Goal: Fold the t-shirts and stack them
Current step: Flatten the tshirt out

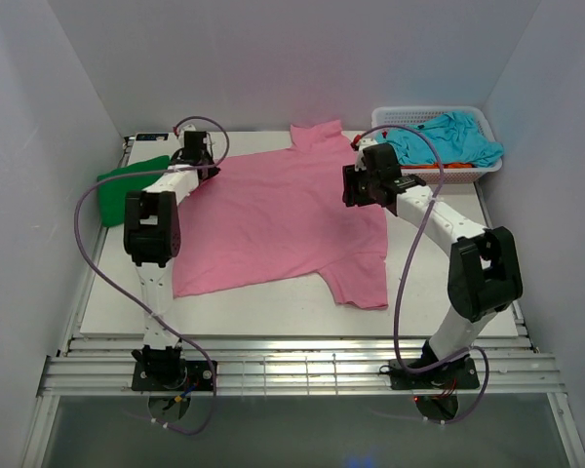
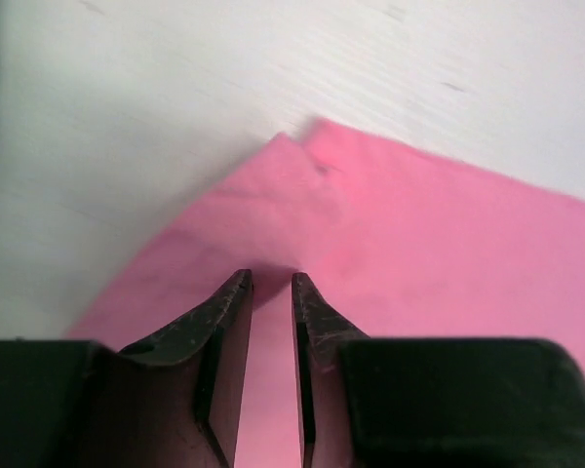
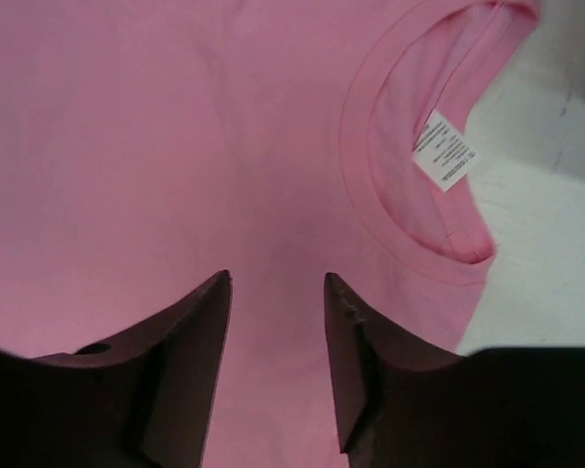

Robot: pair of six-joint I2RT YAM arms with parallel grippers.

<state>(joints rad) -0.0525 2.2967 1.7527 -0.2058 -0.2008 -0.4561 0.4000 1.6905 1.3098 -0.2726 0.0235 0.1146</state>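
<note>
Hovers with left jaws barely parted over a corner (image 2: 292, 146) of the pink t-shirt (image 1: 273, 214) spread flat on the counter (image 1: 224, 317), right jaws wider beside its collar (image 3: 354, 146), gripping nothing, seemingly leaving cloth smooth for folding.

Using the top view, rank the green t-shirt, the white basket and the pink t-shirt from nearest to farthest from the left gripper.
1. pink t-shirt, beneath the left gripper
2. green t-shirt, at the table's left edge
3. white basket, far right corner
</note>
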